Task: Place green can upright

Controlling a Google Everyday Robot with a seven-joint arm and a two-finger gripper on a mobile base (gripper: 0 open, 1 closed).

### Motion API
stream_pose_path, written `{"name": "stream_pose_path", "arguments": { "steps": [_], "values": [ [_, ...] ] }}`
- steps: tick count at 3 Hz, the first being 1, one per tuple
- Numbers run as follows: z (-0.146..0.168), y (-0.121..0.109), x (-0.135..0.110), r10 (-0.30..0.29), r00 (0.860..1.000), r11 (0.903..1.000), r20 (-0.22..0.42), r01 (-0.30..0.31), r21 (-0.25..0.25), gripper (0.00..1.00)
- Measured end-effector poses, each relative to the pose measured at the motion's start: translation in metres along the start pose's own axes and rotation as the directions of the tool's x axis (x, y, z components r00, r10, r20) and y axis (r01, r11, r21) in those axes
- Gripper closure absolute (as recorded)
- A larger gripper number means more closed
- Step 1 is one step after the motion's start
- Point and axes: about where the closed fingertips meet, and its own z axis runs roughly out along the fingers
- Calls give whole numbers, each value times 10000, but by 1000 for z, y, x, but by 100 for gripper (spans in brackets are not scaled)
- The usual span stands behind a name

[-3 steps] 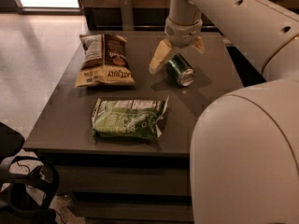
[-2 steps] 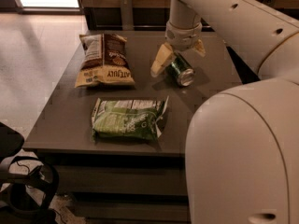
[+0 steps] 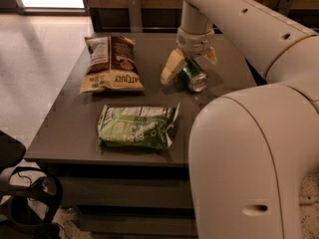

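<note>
The green can (image 3: pixel 193 75) lies on its side on the dark table (image 3: pixel 75 128), at the back right, with its silver end toward the camera. My gripper (image 3: pixel 190 67) comes down from above and straddles the can. One cream finger (image 3: pixel 171 67) stands to the can's left and the other (image 3: pixel 212 57) behind it on the right. The jaws are spread wider than the can, and I see no firm grip on it.
A brown snack bag (image 3: pixel 111 63) lies at the back left. A flat green snack bag (image 3: pixel 136 127) lies at the front middle. My large white arm segment (image 3: pixel 249 158) fills the front right and hides that part of the table. A black chair base (image 3: pixel 20 198) stands at the lower left.
The gripper stays around the can, which has not moved. The near arm segment has shifted a little to the left.
</note>
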Motion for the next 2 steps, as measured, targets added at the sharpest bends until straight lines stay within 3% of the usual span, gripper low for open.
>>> {"name": "stream_pose_path", "arguments": {
  "steps": [1,2],
  "values": [
    [3,-1,-5,0,9999,10000,118,0,-7,12],
    [7,-1,-11,-12,9996,10000,267,12,10,42]
  ]
}}
